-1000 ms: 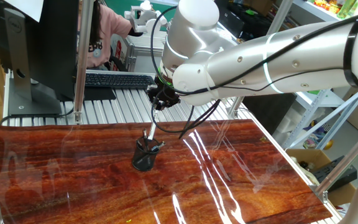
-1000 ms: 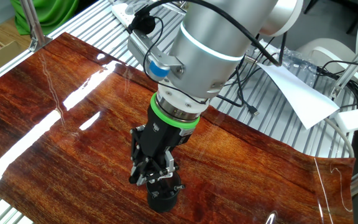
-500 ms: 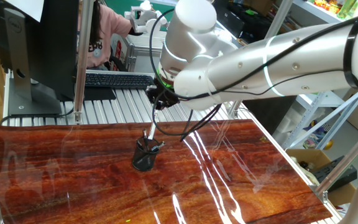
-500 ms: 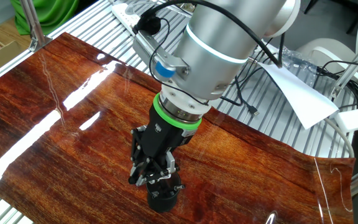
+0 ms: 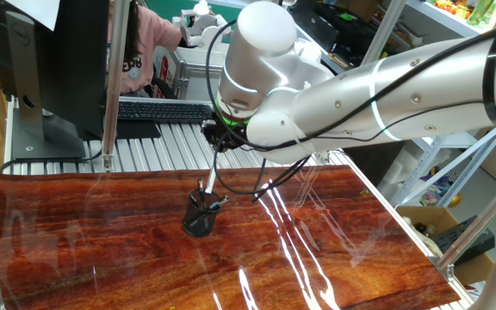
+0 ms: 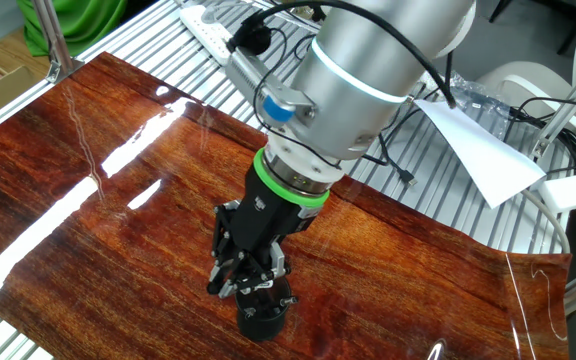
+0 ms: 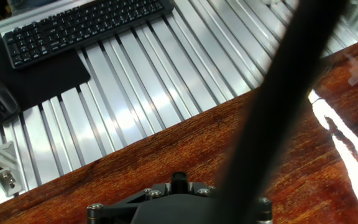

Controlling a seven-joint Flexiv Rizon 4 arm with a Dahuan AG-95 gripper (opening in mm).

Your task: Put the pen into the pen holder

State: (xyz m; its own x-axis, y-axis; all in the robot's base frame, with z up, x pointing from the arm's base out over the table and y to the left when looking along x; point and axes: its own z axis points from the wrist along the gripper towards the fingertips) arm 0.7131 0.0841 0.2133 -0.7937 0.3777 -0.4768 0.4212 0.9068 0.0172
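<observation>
Currently the pen [image 5: 211,178] is pinched at its upper end by the gripper [image 5: 219,140], fingers nearly pressed together on the slim barrel. It is held tilted, tip lowered to the holder [image 5: 200,215], apparently so it slides past the dark pens already inside. Whether the tip is past the rim cannot be told. The holder [image 6: 262,318] is stood upright on the table [image 6: 98,230], directly under the hand. Release seems not yet safe; more lowering is judged needed.
</observation>
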